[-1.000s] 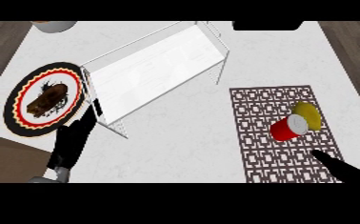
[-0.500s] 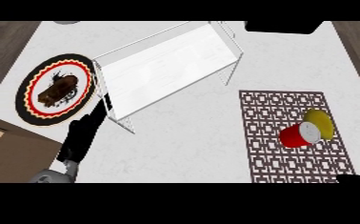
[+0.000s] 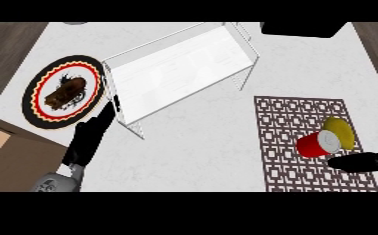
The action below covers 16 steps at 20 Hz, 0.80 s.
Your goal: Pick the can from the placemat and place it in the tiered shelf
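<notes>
task barely begun: the red can point(image 3: 319, 143) lies untouched on the placemat point(image 3: 295, 124), right hand point(image 3: 354, 162) just beside it, fingers' state unclear, left hand point(image 3: 91, 135) relaxed open, tiered shelf point(image 3: 181, 71) unfilled.

Left hand point(image 3: 90, 138): matte black casing, long and slab-like, tapering to slim black fingers point(image 3: 108, 113) at the far end. No markings, screws or cables are discernible on it. Left forearm point(image 3: 53, 183): grey, rounded, with darker mottled patches at the wrist end. Right hand point(image 3: 356, 162): uniform black, elongated with a rounded tip; only part shows at the right edge.
</notes>
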Motion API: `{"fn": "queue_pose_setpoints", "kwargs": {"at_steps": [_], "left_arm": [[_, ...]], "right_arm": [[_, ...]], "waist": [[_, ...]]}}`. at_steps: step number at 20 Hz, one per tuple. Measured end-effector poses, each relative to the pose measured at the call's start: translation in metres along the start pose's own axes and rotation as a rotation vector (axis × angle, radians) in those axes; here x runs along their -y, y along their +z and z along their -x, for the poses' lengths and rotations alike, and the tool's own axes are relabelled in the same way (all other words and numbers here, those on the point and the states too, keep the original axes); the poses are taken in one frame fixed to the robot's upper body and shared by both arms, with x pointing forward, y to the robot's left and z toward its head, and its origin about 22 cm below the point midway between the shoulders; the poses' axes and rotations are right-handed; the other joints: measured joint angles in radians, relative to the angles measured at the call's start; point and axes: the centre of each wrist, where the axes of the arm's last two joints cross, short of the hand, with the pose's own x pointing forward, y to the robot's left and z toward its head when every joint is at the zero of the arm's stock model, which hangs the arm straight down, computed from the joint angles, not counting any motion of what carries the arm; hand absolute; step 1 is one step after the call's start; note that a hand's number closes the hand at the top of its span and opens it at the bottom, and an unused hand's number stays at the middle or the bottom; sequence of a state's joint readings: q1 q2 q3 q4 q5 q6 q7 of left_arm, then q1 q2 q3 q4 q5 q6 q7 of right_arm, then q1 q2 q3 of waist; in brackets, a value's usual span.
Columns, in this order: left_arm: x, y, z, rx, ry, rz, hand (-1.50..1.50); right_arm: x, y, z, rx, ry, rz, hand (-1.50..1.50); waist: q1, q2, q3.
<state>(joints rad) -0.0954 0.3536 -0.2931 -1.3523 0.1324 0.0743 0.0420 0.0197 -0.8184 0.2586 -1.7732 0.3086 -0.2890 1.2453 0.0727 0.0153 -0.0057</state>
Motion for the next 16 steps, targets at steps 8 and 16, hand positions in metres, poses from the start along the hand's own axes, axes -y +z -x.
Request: {"fn": "queue_pose_setpoints", "kwargs": {"at_steps": [8, 16], "left_arm": [[0.000, 0.002, 0.004, -0.007, 0.002, -0.013, 0.00], [-0.003, 0.004, 0.010, -0.024, 0.011, -0.038, 0.00]], "right_arm": [[-0.035, -0.017, -0.024, -0.054, 0.042, -0.076, -1.50], [-0.050, -0.029, -0.041, -0.075, 0.092, -0.047, -1.50]], "waist": [[-0.017, -0.007, -0.001], [-0.041, -0.020, -0.010]]}}
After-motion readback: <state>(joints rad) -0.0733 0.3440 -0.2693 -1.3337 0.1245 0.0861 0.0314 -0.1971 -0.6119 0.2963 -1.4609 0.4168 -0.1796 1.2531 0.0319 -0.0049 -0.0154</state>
